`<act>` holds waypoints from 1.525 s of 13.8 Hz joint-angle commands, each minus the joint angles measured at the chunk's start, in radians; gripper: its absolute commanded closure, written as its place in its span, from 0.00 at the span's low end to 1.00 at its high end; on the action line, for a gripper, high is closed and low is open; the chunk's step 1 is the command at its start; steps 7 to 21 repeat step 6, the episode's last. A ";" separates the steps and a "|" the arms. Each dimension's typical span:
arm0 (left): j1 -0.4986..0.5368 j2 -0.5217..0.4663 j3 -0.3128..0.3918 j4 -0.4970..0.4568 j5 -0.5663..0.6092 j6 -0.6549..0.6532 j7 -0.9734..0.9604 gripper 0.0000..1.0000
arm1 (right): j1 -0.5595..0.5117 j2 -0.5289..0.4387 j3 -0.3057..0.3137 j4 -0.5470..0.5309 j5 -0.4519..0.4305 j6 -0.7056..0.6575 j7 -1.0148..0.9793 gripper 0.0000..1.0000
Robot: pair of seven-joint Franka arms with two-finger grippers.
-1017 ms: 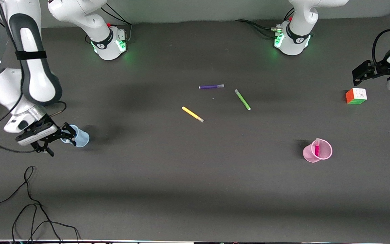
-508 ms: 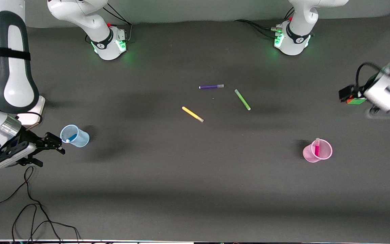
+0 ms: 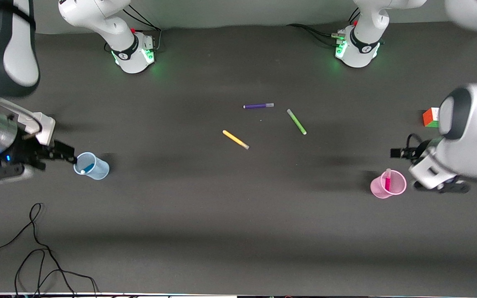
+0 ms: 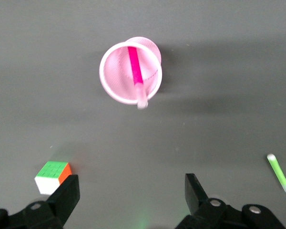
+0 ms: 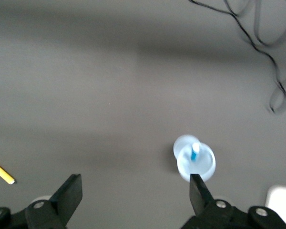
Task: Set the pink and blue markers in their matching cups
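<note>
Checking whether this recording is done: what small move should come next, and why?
Probably just lift both arms clear. The pink marker stands in the pink cup, the blue marker sits in the blue cup, and the left gripper and right gripper are open and empty.

A: Pink cup (image 3: 388,184)?
B: Translucent pink tumbler, upright on the table toward the left arm's end. Pink marker (image 3: 388,180) stands inside it, leaning on the rim, pale cap end poking just above the lip.

A: Blue cup (image 3: 92,166)?
B: Pale blue translucent tumbler, upright, toward the right arm's end. Blue marker (image 3: 86,169) sits inside, tilted against the wall, white tip showing near the rim.

A: The two cups relative to each other?
B: Well apart, about equally near the front camera.
</note>
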 commanded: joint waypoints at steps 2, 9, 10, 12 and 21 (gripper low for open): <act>0.045 0.142 0.007 0.121 -0.089 0.010 -0.041 0.02 | 0.070 -0.308 0.003 -0.213 -0.169 -0.029 0.202 0.00; 0.077 0.193 0.006 0.121 -0.135 0.048 -0.064 0.03 | 0.068 -0.361 0.011 -0.227 -0.171 -0.041 0.202 0.00; 0.077 0.193 0.006 0.121 -0.135 0.048 -0.064 0.03 | 0.068 -0.361 0.011 -0.227 -0.171 -0.041 0.202 0.00; 0.077 0.193 0.006 0.121 -0.135 0.048 -0.064 0.03 | 0.068 -0.361 0.011 -0.227 -0.171 -0.041 0.202 0.00; 0.077 0.193 0.006 0.121 -0.135 0.048 -0.064 0.03 | 0.068 -0.361 0.011 -0.227 -0.171 -0.041 0.202 0.00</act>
